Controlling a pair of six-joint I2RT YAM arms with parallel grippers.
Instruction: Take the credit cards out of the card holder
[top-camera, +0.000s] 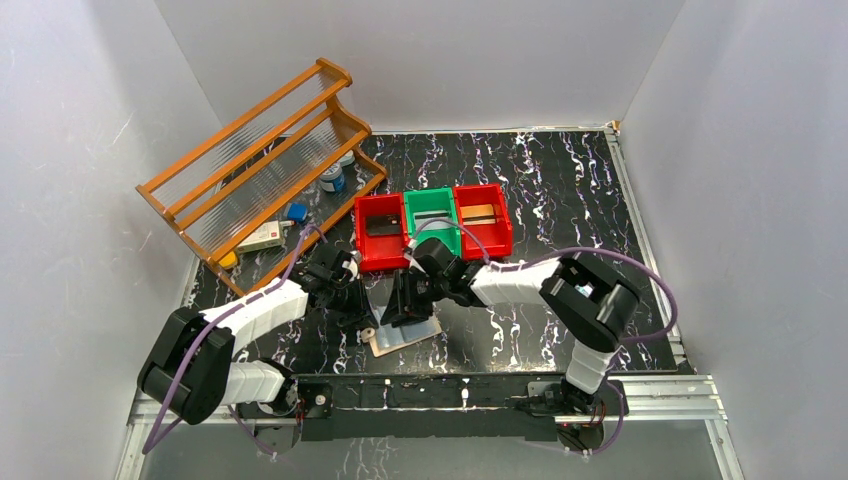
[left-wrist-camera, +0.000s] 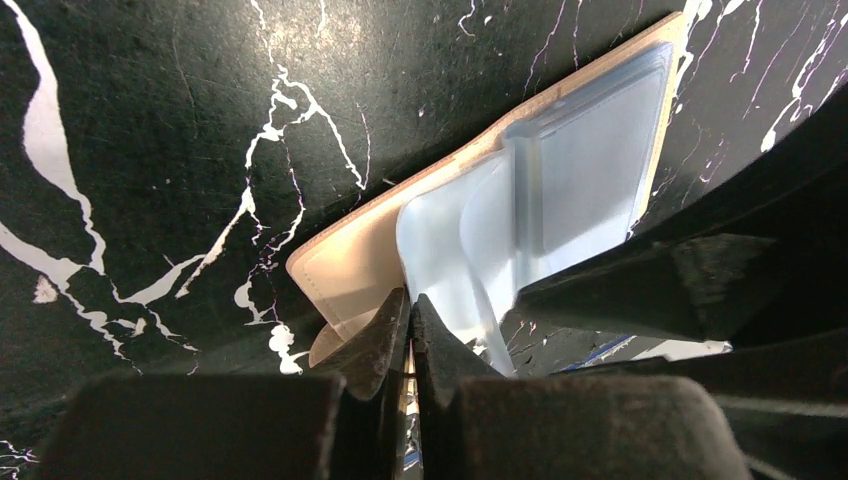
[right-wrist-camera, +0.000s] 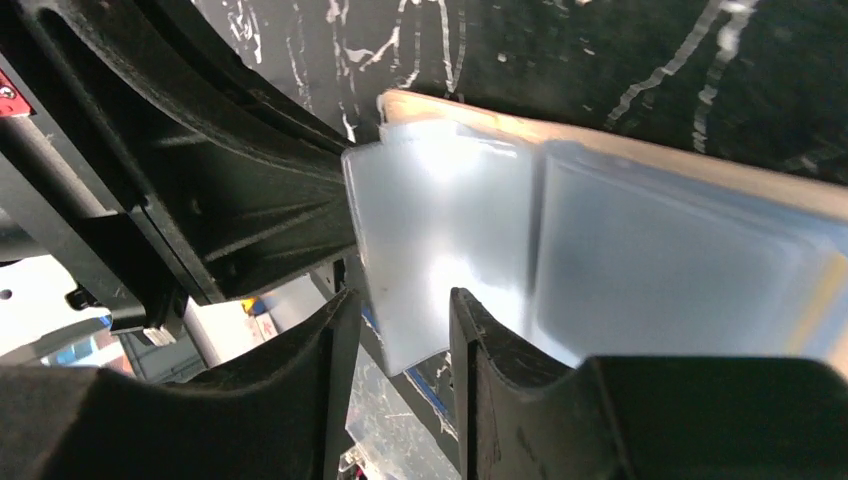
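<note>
I see black marble-look tabletop (top-camera: 560, 190), white walls (top-camera: 60, 200). L gripper (left-wrist-camera: 410, 302) jaws together at card holder (left-wrist-camera: 350, 260) edge; R gripper (right-wrist-camera: 400, 305) jaws apart astride its sleeve (right-wrist-camera: 435, 220).

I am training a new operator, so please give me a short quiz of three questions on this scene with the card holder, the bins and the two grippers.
1. True or false: the card holder lies open on the table, nearer to the arms than the bins.
2. In the top view, from left to right, the bins are: A) red, green, red; B) green, red, green; C) red, red, green.
3. Which is shut at the card holder's corner, the left gripper or the right gripper?
Key: 1 true; 2 A; 3 left gripper.
</note>
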